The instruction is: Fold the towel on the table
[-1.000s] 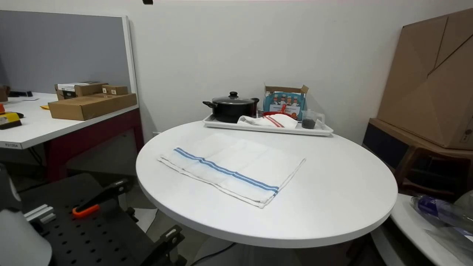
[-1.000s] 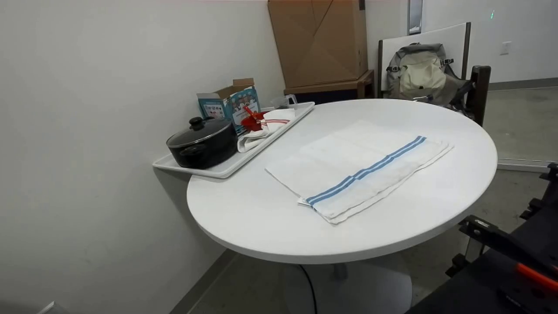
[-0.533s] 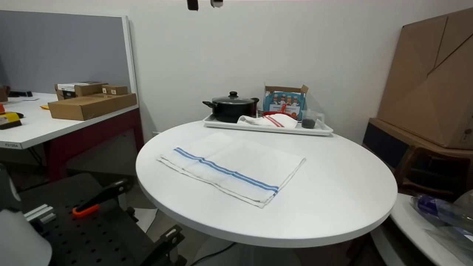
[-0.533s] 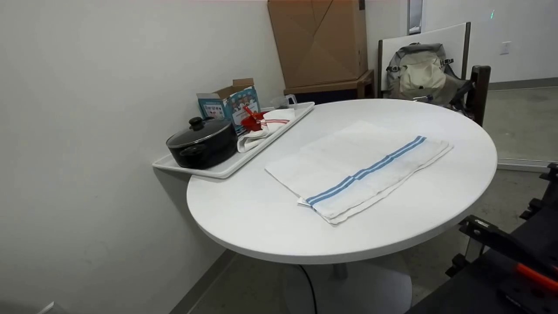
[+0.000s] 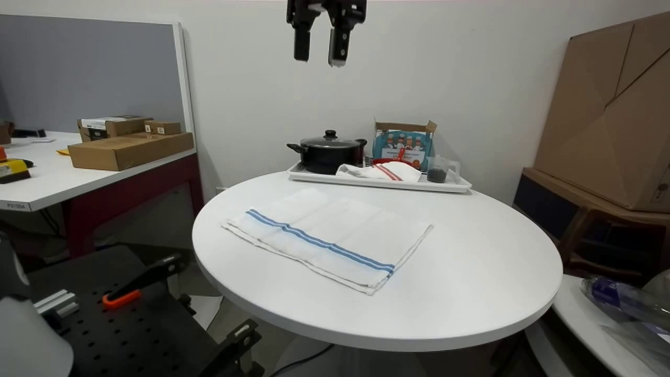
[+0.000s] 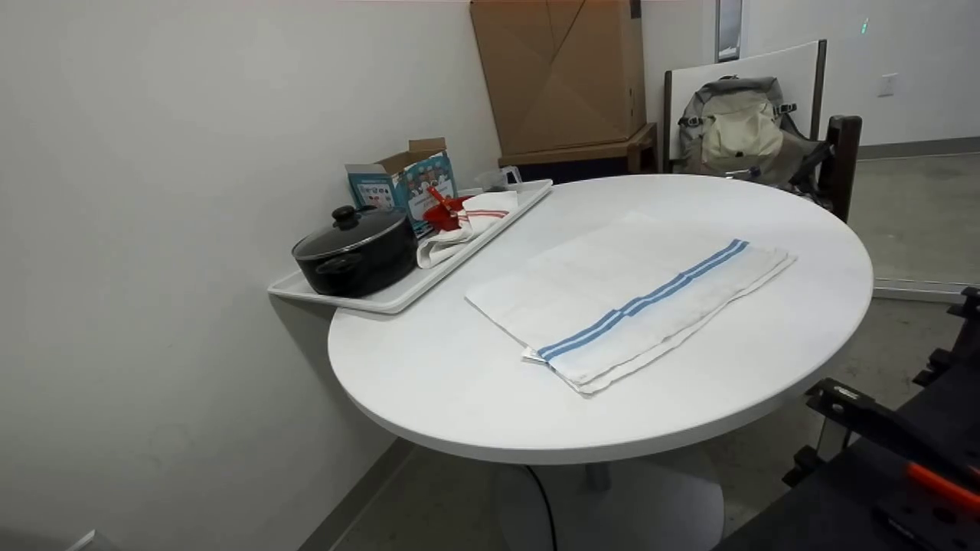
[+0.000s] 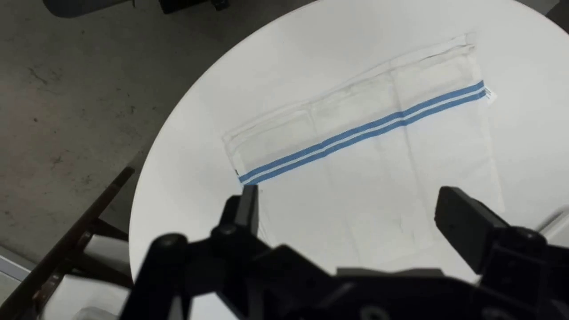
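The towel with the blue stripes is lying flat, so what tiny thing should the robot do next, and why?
I'd probably lower the open fingers toward one edge of the blue-striped towel. They hang well above the round white table, apart and holding nothing, while the towel lies flat on it, so they likely need to reach an edge before folding the towel.

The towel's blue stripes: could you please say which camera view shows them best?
The wrist view: it looks down on the blue stripes, which appear largest there. Both exterior views show them smaller and at a slant.
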Controlling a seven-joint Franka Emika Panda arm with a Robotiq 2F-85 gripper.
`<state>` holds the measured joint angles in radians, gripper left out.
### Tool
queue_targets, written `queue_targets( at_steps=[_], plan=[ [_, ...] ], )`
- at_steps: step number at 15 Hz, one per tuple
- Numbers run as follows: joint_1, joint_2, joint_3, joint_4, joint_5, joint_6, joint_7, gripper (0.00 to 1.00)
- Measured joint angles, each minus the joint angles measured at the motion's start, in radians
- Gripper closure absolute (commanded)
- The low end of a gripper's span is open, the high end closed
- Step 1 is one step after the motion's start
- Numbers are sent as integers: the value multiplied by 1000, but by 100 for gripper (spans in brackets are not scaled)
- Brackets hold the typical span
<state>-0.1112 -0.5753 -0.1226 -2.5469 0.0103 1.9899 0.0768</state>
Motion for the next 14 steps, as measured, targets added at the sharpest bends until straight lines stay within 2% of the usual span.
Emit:
queue_targets(
  at_steps=[3,9,14],
  plan=[
    [-24,82,0,13,-11,36,3,0],
    [-117,184,-1,15,-108,171,68,0],
    [-137,272,-1,14,-125,256,96,0]
  ],
)
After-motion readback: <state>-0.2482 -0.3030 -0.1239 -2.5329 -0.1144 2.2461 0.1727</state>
